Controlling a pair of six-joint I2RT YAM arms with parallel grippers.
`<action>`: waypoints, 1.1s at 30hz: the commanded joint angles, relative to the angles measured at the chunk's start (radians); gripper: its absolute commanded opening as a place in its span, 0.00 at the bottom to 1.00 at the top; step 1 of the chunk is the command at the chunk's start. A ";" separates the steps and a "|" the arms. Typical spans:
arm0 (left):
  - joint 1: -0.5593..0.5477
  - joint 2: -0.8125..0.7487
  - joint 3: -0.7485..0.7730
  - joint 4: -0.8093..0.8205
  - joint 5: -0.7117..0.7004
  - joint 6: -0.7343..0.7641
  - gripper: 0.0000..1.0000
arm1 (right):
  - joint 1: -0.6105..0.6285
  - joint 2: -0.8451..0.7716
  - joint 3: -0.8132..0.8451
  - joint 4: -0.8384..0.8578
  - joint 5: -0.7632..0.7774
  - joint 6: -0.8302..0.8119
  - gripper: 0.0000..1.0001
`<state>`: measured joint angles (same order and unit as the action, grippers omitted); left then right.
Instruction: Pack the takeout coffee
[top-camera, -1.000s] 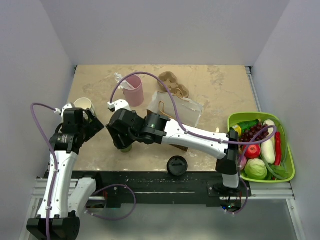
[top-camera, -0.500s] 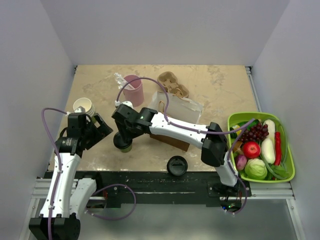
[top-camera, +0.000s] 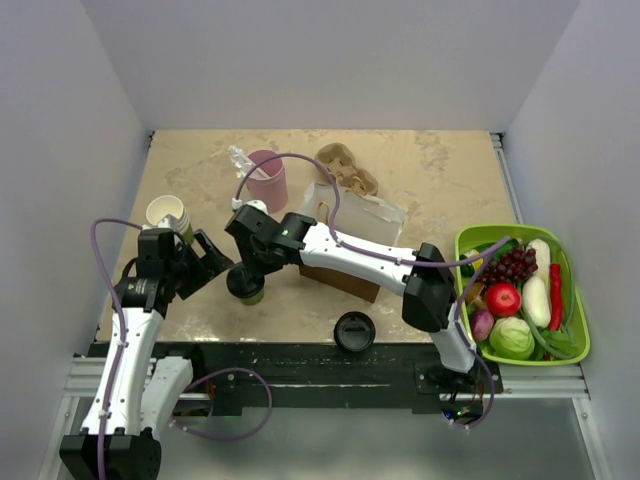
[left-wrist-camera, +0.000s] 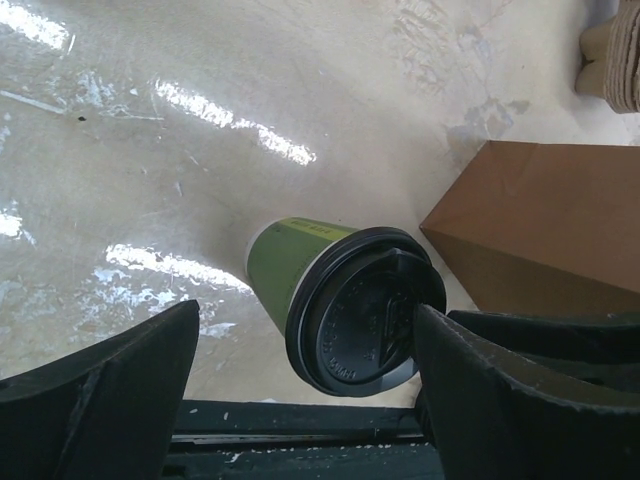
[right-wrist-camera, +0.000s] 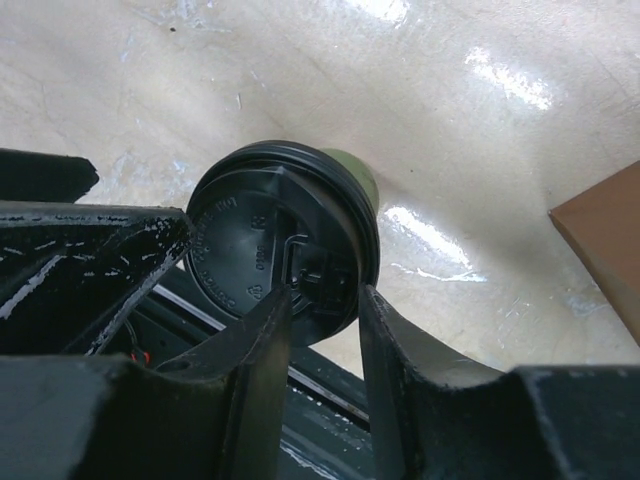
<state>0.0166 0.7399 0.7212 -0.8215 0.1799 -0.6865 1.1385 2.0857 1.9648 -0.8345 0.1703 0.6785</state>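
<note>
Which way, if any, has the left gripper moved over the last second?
Yes. In the top view the left gripper has shifted right, away from the stack of paper cups and closer to the takeout coffee.

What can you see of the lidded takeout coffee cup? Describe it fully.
The takeout coffee is a small paper cup with olive-green sides and a round black plastic lid pressed on. It stands on the beige table near the front edge, beside a brown paper bag. The right gripper sits over its lid; whether it grips is unclear. The left gripper flanks it, open, without touching.
</note>
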 joint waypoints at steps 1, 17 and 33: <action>0.006 -0.008 -0.028 0.055 0.059 0.021 0.90 | -0.008 -0.010 0.008 0.022 0.028 0.018 0.35; 0.006 -0.007 -0.069 0.088 0.105 0.016 0.87 | -0.008 0.031 0.005 0.015 0.008 0.006 0.33; 0.005 0.006 -0.123 0.137 0.164 0.013 0.83 | -0.008 0.039 -0.055 0.064 -0.002 0.043 0.21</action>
<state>0.0174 0.7433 0.6125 -0.7265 0.2962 -0.6868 1.1313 2.1094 1.9400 -0.7681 0.1684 0.6975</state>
